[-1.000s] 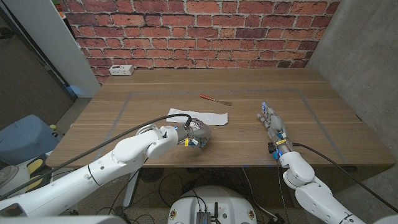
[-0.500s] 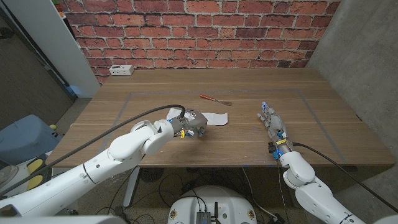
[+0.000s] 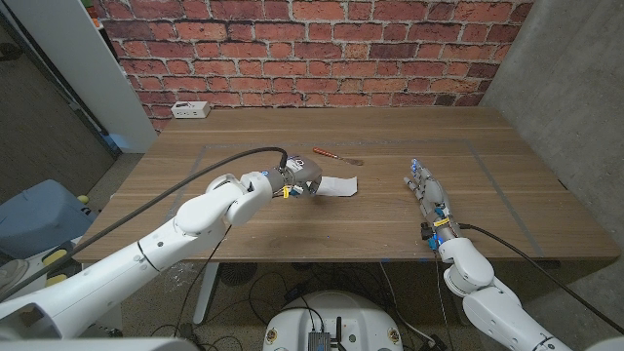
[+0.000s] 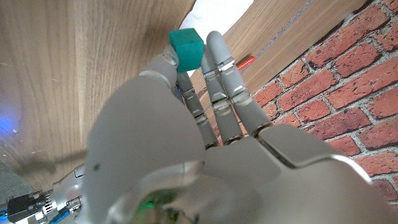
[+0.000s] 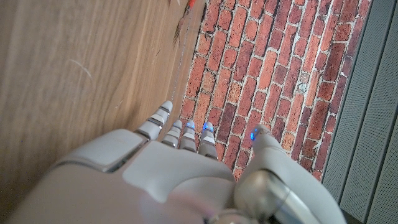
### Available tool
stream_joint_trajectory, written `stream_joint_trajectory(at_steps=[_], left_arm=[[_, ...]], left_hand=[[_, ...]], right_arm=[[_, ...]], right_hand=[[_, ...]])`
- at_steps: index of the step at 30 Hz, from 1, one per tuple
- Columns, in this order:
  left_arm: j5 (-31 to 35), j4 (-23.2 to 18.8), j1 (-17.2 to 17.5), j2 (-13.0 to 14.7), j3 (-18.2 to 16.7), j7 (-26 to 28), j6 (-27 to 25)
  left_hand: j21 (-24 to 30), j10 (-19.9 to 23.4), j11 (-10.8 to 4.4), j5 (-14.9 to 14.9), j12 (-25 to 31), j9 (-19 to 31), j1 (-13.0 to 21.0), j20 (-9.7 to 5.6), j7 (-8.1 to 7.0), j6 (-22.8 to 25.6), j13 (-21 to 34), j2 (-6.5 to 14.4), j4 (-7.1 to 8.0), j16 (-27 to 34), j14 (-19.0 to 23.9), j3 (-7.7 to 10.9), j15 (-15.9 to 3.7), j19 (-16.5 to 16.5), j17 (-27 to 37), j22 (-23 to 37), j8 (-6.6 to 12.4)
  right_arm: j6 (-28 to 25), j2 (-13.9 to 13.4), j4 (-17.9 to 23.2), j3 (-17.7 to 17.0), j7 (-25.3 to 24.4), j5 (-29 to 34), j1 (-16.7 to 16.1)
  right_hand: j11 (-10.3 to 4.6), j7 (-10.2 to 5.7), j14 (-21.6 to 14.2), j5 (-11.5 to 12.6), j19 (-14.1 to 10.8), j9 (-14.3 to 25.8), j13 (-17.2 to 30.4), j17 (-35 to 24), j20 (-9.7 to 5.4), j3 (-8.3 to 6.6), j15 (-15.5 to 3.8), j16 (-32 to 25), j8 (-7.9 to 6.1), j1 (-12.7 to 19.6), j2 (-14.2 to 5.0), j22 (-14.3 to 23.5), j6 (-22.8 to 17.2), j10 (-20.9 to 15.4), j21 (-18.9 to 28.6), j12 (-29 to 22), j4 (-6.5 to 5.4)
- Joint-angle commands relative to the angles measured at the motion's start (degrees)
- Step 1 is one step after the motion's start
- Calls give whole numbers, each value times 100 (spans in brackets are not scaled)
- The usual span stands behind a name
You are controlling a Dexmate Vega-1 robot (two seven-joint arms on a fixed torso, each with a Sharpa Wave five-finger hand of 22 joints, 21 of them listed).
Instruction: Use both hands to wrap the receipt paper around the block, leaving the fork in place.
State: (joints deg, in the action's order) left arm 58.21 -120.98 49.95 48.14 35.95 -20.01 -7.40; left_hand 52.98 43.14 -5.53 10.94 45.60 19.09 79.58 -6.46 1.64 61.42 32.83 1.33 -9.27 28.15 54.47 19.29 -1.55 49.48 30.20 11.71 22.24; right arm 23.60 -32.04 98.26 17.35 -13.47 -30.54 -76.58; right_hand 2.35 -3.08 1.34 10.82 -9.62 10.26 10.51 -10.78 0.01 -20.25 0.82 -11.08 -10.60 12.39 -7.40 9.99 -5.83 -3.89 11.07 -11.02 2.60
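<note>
We judge wrapping not yet begun: our left hand [image 3: 297, 181] pinches the block [image 4: 186, 48] in its fingers over the paper [image 3: 336, 185] at frame centre, fork [image 3: 336, 155] just above, right hand [image 3: 426, 186] waiting, fingers straight.

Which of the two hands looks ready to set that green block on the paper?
The left hand: its fingers hold the green block right beside the receipt paper. The right hand sits apart, holding nothing.

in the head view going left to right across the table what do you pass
Power strip → left hand → receipt paper → right hand.
</note>
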Motion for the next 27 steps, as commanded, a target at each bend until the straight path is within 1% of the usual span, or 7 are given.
stream_joint_trajectory(at_steps=[1, 2, 4, 9, 12, 16, 27], left_arm=[[-247, 526, -609, -246, 270, -164, 173], [-254, 526, -618, -238, 282, -160, 169], [-217, 674, -788, -332, 396, -248, 190], [-258, 939, -1059, -469, 574, -356, 237], [-234, 1091, -1203, -542, 677, -376, 245], [-241, 1302, -1385, -634, 797, -362, 286], [-317, 1859, -1801, -854, 1117, -328, 415]], left_hand=[[57, 21, -7, 31, -26, 17, 310, -233, 15, 21, 20, 237, 3, -18, 682, 42, -1129, -27, 35, 7, -18], [70, 25, -14, 30, -30, 14, 310, -235, 37, 38, 18, 235, 3, -27, 682, 45, -1133, -33, 42, 4, -18], [82, 19, -13, 29, -34, 24, 309, -235, 21, 35, 22, 235, 5, -33, 685, 49, -1129, -40, 49, 1, -18], [120, 21, -8, 24, -35, 25, 306, -242, 11, 47, 37, 225, 5, -58, 688, 56, -1143, -58, 67, -9, -29], [147, 25, 2, 21, -43, 24, 303, -246, 10, 46, 37, 227, 9, -72, 697, 64, -1136, -73, 83, -15, -40], [182, 10, 8, 17, -56, 34, 300, -251, 8, 44, 41, 221, 11, -95, 698, 72, -1142, -91, 103, -24, -49], [272, -6, 21, 8, -73, 91, 293, -257, -8, 16, 77, 216, 15, -152, 673, 93, -1128, -166, 185, -47, -65]], right_arm=[[-18, 39, -87, 15, 22, -28, 100], [-17, 39, -88, 15, 24, -29, 100], [-36, 40, -122, 24, 58, -47, 155], [-58, 50, -192, 30, 112, -102, 240], [-63, 59, -255, 36, 157, -141, 302], [-69, 71, -330, 45, 206, -183, 373], [-72, 81, -379, 19, 169, -207, 414]], right_hand=[[24, -19, -1, 21, -18, 11, 34, -17, 17, -18, 17, -18, -15, -54, 23, 9, -37, -21, 32, -25, -5], [24, -19, -2, 20, -18, 11, 34, -17, 17, -17, 19, -19, -14, -54, 24, 9, -36, -23, 32, -26, -5], [8, -18, 1, 21, -20, 11, 34, -15, 15, -20, 19, -17, -15, -50, 23, 9, -37, -26, 33, -26, -1], [15, -18, 6, 20, -17, 11, 34, -16, 15, -18, 22, -15, -15, -52, 22, 9, -39, -21, 32, -24, 1], [41, -19, 10, 19, -15, 11, 34, -18, 8, -14, 21, -16, -15, -57, 22, 9, -39, -21, 31, -24, -1], [25, -17, 8, 19, -15, 11, 34, -16, 10, -14, 25, -16, -15, -52, 22, 9, -39, -20, 31, -23, 5], [16, -17, 9, 18, -12, 11, 35, -16, 10, -9, 28, -17, -14, -54, 26, 9, -41, -23, 30, -24, 10]])
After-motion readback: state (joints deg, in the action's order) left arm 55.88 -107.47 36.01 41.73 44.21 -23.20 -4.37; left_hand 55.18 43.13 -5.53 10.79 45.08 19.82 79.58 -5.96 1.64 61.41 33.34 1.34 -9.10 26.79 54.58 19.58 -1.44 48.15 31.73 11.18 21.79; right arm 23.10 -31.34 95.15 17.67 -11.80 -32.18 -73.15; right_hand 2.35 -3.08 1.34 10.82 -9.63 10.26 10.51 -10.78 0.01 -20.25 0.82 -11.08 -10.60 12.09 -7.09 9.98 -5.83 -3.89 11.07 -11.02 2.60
